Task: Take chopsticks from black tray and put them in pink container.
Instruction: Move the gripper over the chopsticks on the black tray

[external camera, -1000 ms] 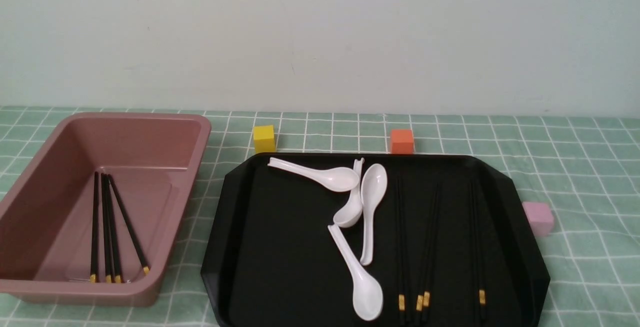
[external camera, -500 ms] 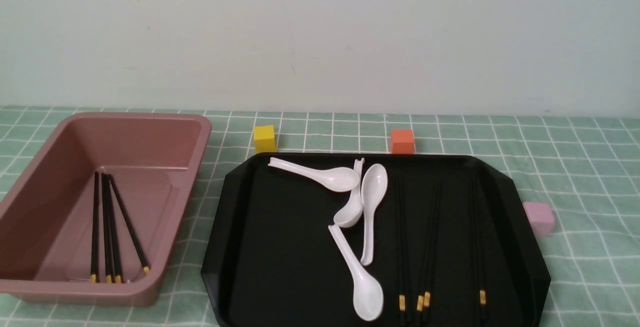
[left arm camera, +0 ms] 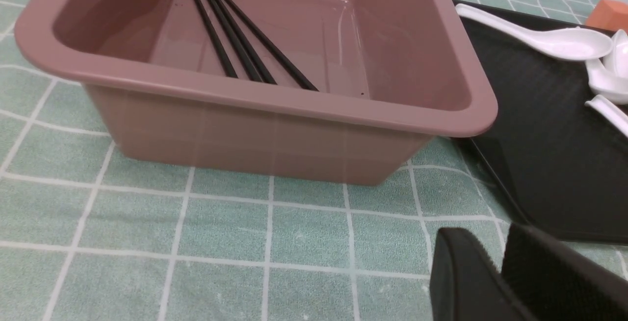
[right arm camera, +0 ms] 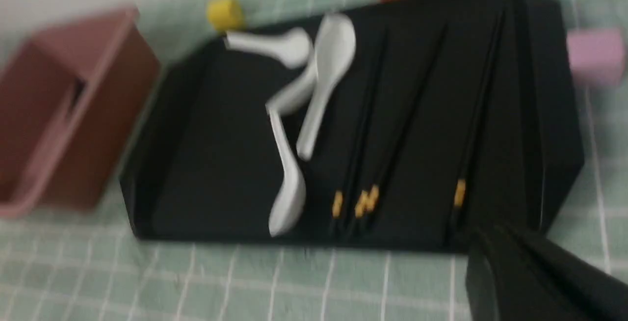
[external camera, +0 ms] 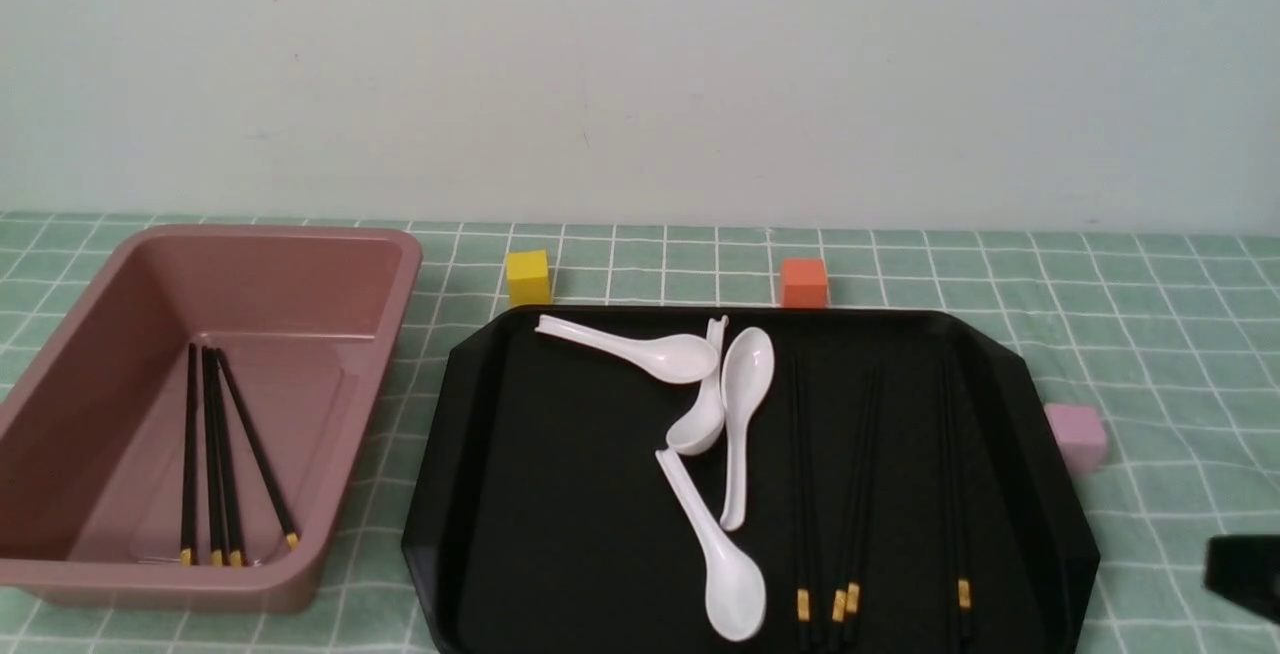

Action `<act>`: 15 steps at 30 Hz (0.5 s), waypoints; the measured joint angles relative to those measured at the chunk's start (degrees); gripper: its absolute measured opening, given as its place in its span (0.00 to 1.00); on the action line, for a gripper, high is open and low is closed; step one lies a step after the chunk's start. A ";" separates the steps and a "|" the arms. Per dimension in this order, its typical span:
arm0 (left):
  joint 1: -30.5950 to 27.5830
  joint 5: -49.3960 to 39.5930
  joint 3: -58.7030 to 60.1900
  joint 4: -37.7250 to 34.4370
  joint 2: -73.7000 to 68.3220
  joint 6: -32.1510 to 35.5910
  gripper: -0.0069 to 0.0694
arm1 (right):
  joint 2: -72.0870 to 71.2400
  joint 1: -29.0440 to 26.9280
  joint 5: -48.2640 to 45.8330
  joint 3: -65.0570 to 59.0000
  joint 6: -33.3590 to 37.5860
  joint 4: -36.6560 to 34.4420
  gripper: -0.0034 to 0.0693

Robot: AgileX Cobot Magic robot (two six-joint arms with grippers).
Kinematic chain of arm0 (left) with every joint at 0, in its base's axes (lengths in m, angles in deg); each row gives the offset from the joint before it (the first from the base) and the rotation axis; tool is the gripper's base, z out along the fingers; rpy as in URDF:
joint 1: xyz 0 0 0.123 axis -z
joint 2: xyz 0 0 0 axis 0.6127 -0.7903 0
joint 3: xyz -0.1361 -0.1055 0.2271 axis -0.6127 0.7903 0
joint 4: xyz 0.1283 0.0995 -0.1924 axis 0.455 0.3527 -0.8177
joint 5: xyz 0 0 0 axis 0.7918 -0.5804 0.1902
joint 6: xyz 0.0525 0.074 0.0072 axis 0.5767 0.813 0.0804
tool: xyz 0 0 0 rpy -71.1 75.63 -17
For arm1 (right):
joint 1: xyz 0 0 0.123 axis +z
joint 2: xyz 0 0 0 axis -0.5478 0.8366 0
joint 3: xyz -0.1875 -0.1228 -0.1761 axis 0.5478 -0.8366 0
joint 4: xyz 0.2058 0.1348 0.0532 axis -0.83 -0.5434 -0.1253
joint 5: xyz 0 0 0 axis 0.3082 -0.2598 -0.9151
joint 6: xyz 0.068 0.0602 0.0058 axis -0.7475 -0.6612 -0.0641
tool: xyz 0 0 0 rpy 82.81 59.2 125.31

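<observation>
4 chopsticks point(external camera: 858, 474) lay lengthwise on black tray point(external camera: 520, 494), in its 3 o'clock half, yellow bands at 6 o'clock ends. 4 white spoons point(external camera: 735, 414) clustered mid-tray, toward 12. Pink container point(external camera: 280, 284) sat at tray's 9 o'clock, apart from it, w/ 4 stored chopsticks point(external camera: 213, 454) inside, bands at 6. Yellow cube point(external camera: 528, 277) & orange cube point(external camera: 804, 281) just past tray's 12 o'clock rim; pale pink cube point(external camera: 1076, 437) at its 3. Right gripper point(right arm camera: 485, 252) near tray's 5 o'clock corner, fingers together, nothing held; that view blurred. Left gripper point(left arm camera: 493, 254) low over checked cloth point(left arm camera: 221, 223) at container's 6 o'clock; can't tell if fingers apart or together
</observation>
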 joint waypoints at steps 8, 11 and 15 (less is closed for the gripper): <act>0.00 0.00 0.00 0.00 0.00 0.00 0.29 | 34.06 12.46 -6.12 13.36 10.83 -7.47 0.06; 0.00 0.00 0.00 0.00 0.00 0.00 0.30 | 42.92 18.16 -5.30 19.75 5.94 -2.74 0.07; 0.00 0.00 0.00 0.00 0.00 0.00 0.30 | 54.60 24.67 -5.33 30.44 -7.21 9.72 0.09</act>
